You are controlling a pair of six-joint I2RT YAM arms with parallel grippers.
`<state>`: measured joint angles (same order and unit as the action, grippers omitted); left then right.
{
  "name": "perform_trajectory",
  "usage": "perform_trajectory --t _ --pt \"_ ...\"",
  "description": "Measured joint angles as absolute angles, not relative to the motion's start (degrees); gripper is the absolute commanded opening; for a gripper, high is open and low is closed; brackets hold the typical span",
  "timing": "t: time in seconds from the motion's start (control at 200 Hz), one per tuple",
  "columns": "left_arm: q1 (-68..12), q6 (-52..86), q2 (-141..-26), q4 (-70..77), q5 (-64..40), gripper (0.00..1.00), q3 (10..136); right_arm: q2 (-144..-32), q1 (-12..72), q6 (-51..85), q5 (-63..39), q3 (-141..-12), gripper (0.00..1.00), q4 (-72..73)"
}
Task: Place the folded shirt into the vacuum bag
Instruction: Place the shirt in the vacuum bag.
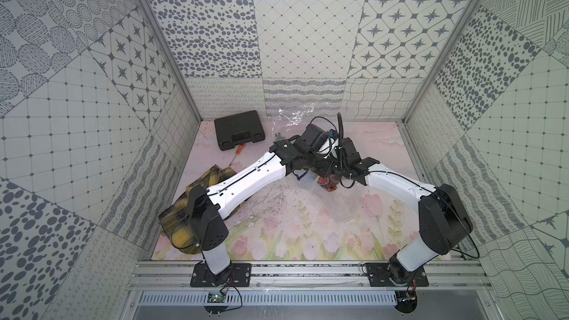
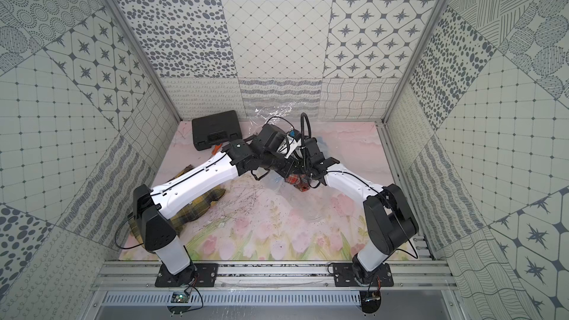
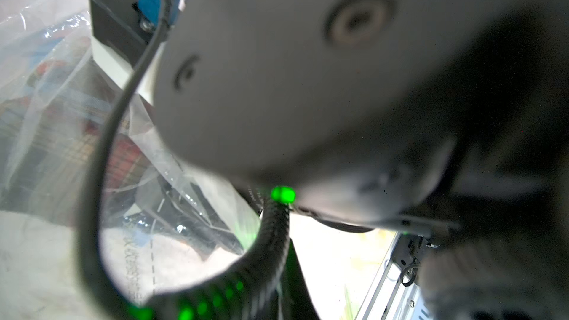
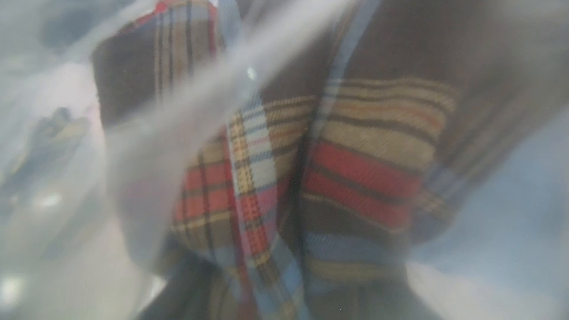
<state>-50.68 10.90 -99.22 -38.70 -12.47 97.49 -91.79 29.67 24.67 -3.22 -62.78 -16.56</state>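
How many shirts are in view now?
2. A yellow plaid shirt lies under the left arm, at the left of the table; a red plaid shirt sits mid-table behind the vacuum bag plastic. Others may be hidden.

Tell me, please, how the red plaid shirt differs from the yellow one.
Colour: the red plaid shirt has red, blue and tan checks; the yellow plaid shirt is yellow and dark. Place: the red one lies where the arms meet, the yellow one partly under the left arm. Cover: the vacuum bag veils the red one; no plastic shows over the yellow one. Both are plaid.
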Motion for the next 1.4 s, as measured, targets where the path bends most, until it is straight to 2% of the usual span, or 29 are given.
perform_trajectory --t 0.125,0.255,0.4,0.485,0.745,0.9,1.085,1.261,1.396 --pt "-50.0 10.7 -98.0 -37.4 -14.3 0.00 95.5 -87.0 26.8 24.5 -7.8 -59.7 0.97 -18.9" --pt "-49.5 10.8 -96.7 -36.5 -15.8 0.00 93.5 -79.8 24.1 24.4 -11.0 -55.6 0.97 -22.0" --pt "-49.4 10.9 -96.2 -36.4 -16.9 0.00 92.3 -75.4 22.9 24.6 -9.8 -52.3 0.87 -24.8" --pt "-49.4 11.1 -96.2 -36.4 -17.5 0.00 91.9 -75.9 23.2 24.9 -8.1 -52.1 0.84 -25.5" --pt "-49.4 11.6 -96.4 -36.4 -18.0 0.00 91.9 -82.2 29.1 27.0 -2.2 -52.8 0.87 -24.3" --pt "-49.4 11.6 -96.9 -36.4 -18.0 0.00 92.2 -85.4 30.0 28.5 1.6 -55.6 0.83 -24.3" --pt "-49.4 11.6 -97.3 -36.2 -17.8 0.00 92.7 -87.0 25.2 32.3 5.1 -57.2 0.71 -23.8" --pt "-49.4 11.6 -97.3 -34.9 -17.6 0.00 92.0 -86.4 18.1 41.5 5.5 -51.5 0.73 -16.7" --pt "-49.4 11.6 -97.3 -34.3 -17.8 0.00 91.2 -85.9 17.1 46.6 5.5 -48.2 0.73 -14.5"
